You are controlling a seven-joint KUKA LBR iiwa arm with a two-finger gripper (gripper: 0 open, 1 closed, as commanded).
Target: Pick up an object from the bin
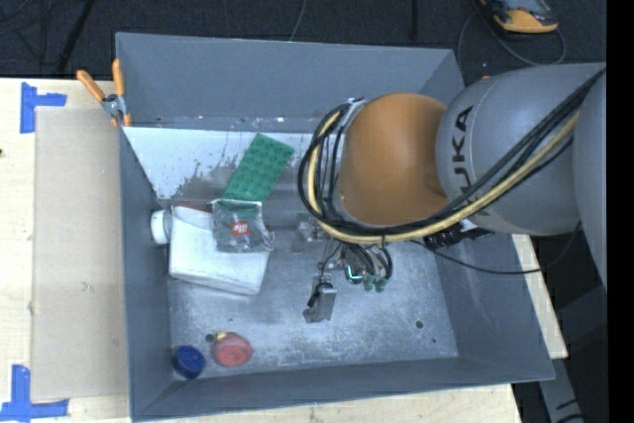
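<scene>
Gripper: we see the gripper (319,302) low in the bin (287,79), to the right of the white box (213,263) and apart from it, over bare, speckled floor.
Gripper state: we cannot tell whether it is wide or narrow; we see nothing held in it.
Wrist: an orange cover (391,158) sits above the gripper, up and to the right of the white box, with black and yellow cables (322,163) looping round its left side.
White box: it lies flat in the left half of the bin and is the large thing nearest the gripper.
Clear packet: a crumpled clear packet (238,225) with a red spot inside rests on the white box's upper right corner.
Green plate: a flat green studded plate (258,165) lies tilted beyond the white box, against the bin's sloping far wall.
White cap: a small white round piece (158,226) touches the white box's upper left corner.
Red piece: a small red round thing (232,350) lies below the white box, near the front wall.
Blue piece: a small blue round thing (187,362) lies just left of the red one, below the white box's left end.
</scene>
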